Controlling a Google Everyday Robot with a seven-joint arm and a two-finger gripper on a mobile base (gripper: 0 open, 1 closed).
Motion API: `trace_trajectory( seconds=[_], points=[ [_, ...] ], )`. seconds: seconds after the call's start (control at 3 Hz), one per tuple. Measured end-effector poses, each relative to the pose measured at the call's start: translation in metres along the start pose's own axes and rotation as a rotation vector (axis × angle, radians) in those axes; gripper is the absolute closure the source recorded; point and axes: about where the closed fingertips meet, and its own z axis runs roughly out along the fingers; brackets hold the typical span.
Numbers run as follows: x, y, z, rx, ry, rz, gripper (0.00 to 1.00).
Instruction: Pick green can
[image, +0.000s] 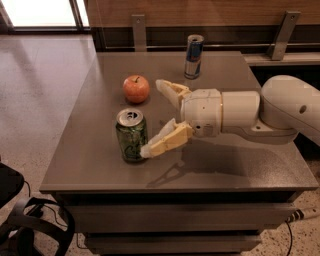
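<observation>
The green can (131, 135) stands upright near the front left of the grey table (100, 165), green body with pale script and a silver top with a pull tab. My gripper (153, 118) reaches in from the right, just right of the can, and is open. Its near finger (162, 141) lies right beside the can's lower right side. Its far finger (170, 91) points toward the apple, well apart from the can. Nothing is held.
A red apple (136, 88) sits behind the can. A tall slim blue-and-silver can (193, 56) stands at the back of the table. A wooden wall with metal brackets (282, 35) runs behind the table. Black straps (30, 225) lie on the floor at the front left.
</observation>
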Motion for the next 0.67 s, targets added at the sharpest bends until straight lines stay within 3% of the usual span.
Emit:
trace_trajectory(
  seconds=[0.67],
  points=[
    [0.019, 0.007, 0.017, -0.024, -0.027, 0.011, 0.00]
  ],
)
